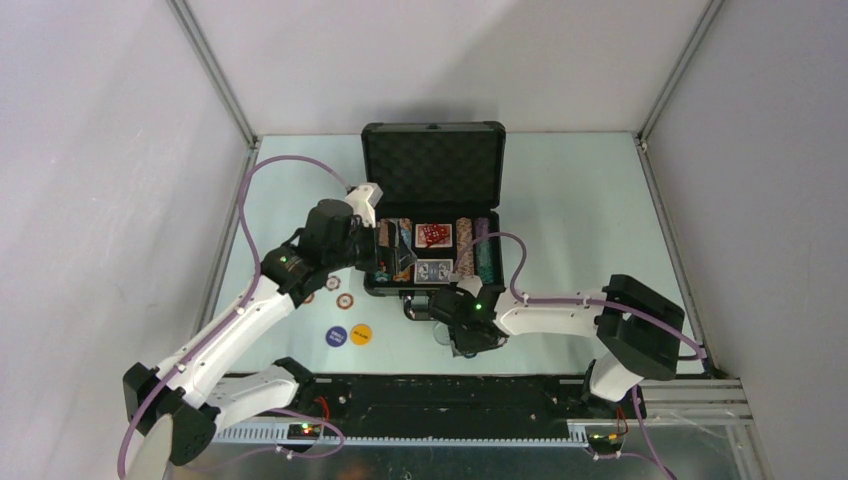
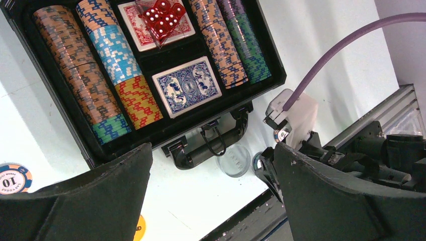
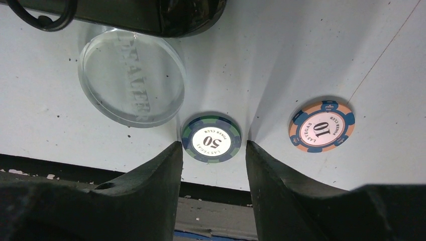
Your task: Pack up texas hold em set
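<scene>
The black case [image 1: 432, 130] stands open with its foam lid up. Its tray [image 2: 150, 133] holds rows of striped chips [image 2: 108, 47], a red deck with red dice [image 2: 162, 15] on it and a blue deck [image 2: 187, 86]. My left gripper [image 1: 392, 256] hovers open and empty over the tray's left end; in its wrist view [image 2: 213, 201] nothing is between the jaws. My right gripper [image 1: 457, 344] is low on the table before the case handle [image 2: 213, 148]. It is open [image 3: 213, 150], with its fingertips [image 3: 171, 155] either side of a green-and-blue 50 chip [image 3: 211, 137] lying flat.
A clear dealer button [image 3: 131, 78] lies by the handle. An orange-and-blue 10 chip [image 3: 321, 126] lies right of the 50 chip. Loose chips [image 1: 345, 300] and a blue [image 1: 336, 336] and a yellow button [image 1: 361, 334] lie left of the case. The table's near edge is just behind the right fingers.
</scene>
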You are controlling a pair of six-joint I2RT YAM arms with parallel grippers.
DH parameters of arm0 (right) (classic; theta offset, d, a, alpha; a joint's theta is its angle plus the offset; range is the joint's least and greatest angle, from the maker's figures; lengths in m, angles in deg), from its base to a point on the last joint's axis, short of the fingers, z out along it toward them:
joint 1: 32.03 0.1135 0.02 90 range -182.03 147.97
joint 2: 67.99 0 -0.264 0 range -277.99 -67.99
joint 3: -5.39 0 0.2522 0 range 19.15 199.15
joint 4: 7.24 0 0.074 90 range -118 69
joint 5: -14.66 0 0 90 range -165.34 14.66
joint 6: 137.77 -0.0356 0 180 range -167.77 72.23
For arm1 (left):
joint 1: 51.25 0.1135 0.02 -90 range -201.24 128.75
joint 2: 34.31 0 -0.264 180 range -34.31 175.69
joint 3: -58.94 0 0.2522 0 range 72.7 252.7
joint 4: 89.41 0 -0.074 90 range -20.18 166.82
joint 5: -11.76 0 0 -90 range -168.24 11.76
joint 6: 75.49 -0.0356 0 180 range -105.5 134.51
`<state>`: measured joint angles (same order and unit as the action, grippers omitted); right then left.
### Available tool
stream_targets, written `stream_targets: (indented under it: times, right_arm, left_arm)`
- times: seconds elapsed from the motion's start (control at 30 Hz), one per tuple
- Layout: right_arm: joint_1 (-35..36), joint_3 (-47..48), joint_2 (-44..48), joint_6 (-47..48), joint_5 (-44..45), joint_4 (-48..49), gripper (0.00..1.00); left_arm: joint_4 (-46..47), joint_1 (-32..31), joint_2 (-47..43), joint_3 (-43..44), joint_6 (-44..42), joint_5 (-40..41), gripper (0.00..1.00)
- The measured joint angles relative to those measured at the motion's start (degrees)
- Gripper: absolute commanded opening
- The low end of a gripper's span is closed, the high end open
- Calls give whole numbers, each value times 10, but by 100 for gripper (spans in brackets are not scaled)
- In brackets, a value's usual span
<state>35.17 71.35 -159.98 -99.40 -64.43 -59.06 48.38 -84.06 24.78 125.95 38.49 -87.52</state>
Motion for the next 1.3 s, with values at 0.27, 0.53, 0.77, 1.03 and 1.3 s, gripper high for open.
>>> stream_targets:
  times: [0.27, 0.53, 0.77, 1.03, 1.3]
  right_arm:
    - [6, 4, -5, 0, 0, -7, 51]
    - [6, 10, -11, 1, 0, -14, 50]
    - [7, 28, -28, 0, 0, -22, 47]
    - [9, 35, -34, 1, 2, -22, 43]
    - [10, 35, -30, 1, 9, -22, 43]
  left_arm:
    - [0, 0, 0, 0, 0, 0, 95]
    - [0, 0, 0, 0, 0, 0, 95]
    - [0, 0, 0, 0, 0, 0, 95]
    - [0, 0, 0, 0, 0, 0, 95]
    - [0, 2, 0, 0, 0, 0, 95]
